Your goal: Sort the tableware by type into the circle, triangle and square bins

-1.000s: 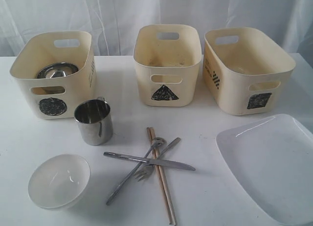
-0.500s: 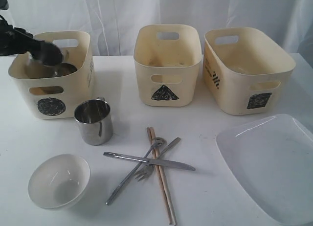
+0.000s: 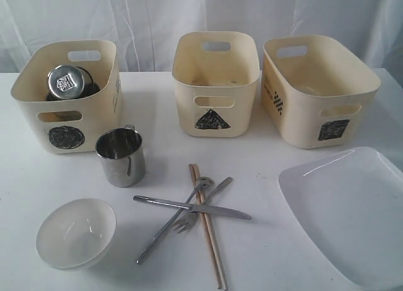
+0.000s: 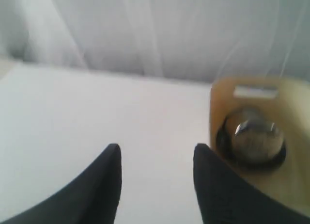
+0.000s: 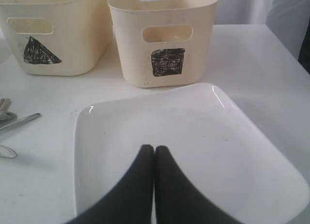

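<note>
The circle bin [image 3: 66, 136] at the left holds a steel mug [image 3: 65, 81] lying with its base showing, on the steel bowl, which is mostly hidden. In front stand a second steel mug [image 3: 120, 156] and a white bowl [image 3: 75, 233]. The knife [image 3: 164, 202], fork [image 3: 217, 190], spoon [image 3: 160, 237] and two chopsticks [image 3: 211, 240] lie crossed at the middle. The white plate [image 3: 352, 215] lies right, below the square bin [image 3: 318, 92]; the triangle bin [image 3: 215, 83] is central. My left gripper [image 4: 157, 153] is open over bare table beside the circle bin [image 4: 218, 117]. My right gripper [image 5: 154, 149] hangs shut above the plate [image 5: 203, 136].
A white curtain hangs behind the table. Neither arm shows in the exterior view. The triangle bin [image 5: 58, 35] and square bin [image 5: 164, 40] stand beyond the plate in the right wrist view, with cutlery ends [image 5: 19, 122] at the side.
The left arm reached over the circle bin, then withdrew out of the exterior view. A steel mug now lies in that bin on the steel bowl.
</note>
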### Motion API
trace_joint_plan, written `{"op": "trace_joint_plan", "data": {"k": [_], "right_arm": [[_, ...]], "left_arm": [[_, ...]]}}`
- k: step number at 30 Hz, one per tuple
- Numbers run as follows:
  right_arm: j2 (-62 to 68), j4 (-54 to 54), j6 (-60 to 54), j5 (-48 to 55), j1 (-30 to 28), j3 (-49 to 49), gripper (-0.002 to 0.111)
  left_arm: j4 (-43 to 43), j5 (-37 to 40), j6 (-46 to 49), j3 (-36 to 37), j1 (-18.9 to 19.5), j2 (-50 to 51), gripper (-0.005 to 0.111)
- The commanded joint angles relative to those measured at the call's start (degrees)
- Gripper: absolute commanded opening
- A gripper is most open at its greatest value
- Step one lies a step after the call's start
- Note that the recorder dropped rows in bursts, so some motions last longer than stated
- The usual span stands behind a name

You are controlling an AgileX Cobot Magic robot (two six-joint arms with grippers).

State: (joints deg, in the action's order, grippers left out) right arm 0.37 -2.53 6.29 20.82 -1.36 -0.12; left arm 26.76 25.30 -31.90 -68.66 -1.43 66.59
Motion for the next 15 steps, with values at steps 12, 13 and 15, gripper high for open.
{"op": "trace_joint_plan", "data": {"k": [12, 13, 15], "right_arm": [[-0.4, -0.3, 0.0, -0.6, -0.3, 0.1, 0.000], [-0.4, -0.3, 0.0, -0.6, -0.3, 0.1, 0.000], [-0.4, -0.3, 0.0, -0.6, -0.3, 0.1, 0.000]], "left_arm": [[-60.0, 7.7, 53.5, 28.6, 0.1, 4.6, 0.051], [-61.4, 6.3, 55.3, 30.2, 0.1, 5.5, 0.051], [-64.7, 5.2, 59.4, 32.4, 0.1, 8.2, 0.051]]}}
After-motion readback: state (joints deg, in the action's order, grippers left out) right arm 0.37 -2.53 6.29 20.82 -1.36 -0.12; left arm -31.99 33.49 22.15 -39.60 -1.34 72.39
